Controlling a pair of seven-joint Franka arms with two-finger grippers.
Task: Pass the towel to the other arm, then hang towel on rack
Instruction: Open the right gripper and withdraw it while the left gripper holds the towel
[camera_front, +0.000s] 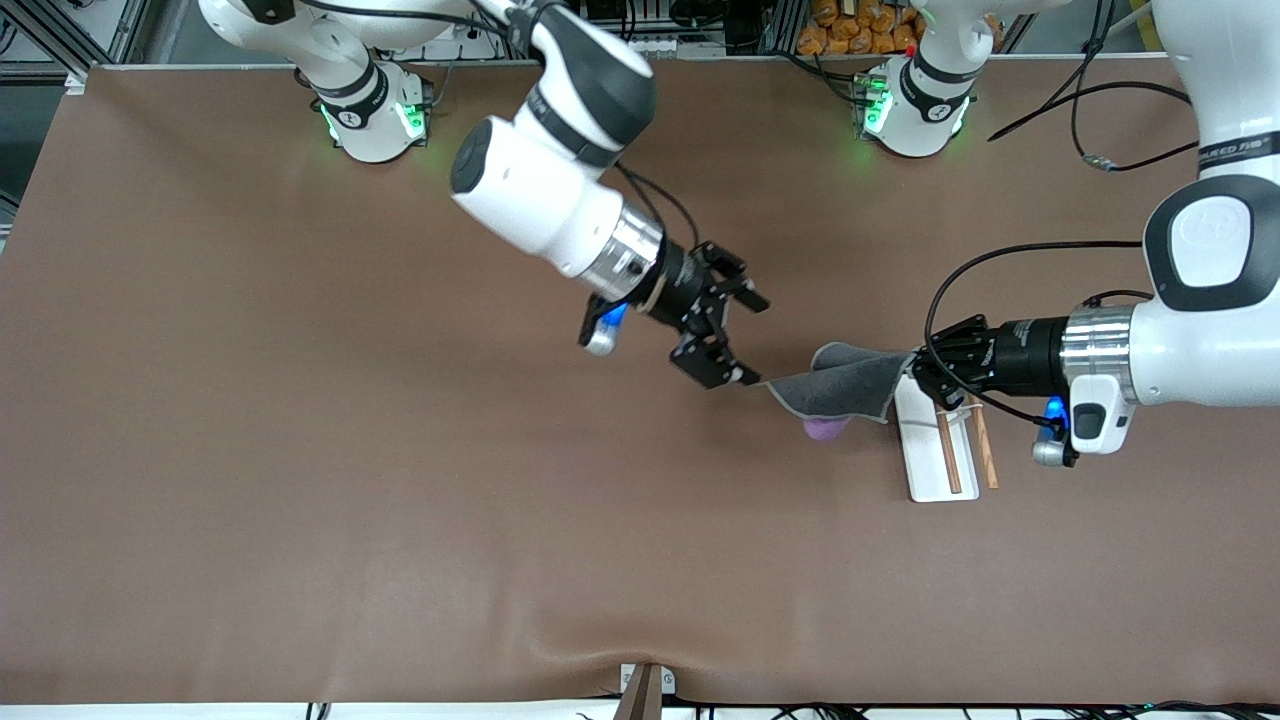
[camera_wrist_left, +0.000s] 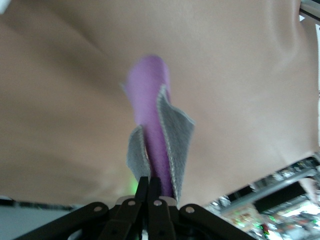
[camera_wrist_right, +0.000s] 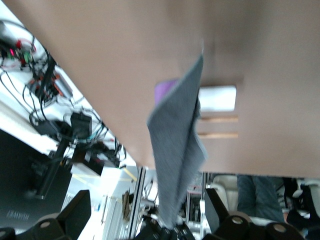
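The towel (camera_front: 840, 385), grey face up with a purple fold hanging under it, is stretched in the air between the two grippers. My left gripper (camera_front: 918, 377) is shut on one end of it, over the rack's end farther from the front camera. In the left wrist view its fingers (camera_wrist_left: 150, 182) pinch the towel (camera_wrist_left: 150, 100). My right gripper (camera_front: 752, 340) is open, and the towel's other corner reaches its lower fingertip. In the right wrist view the towel (camera_wrist_right: 177, 145) runs down between the spread fingers. The rack (camera_front: 925, 465) lies on the table.
The rack's two wooden rods (camera_front: 948, 452) lie along its white base, which also shows in the right wrist view (camera_wrist_right: 217, 98). The brown table (camera_front: 300, 450) spreads out around it. Cables (camera_front: 1090, 160) trail near the left arm's base.
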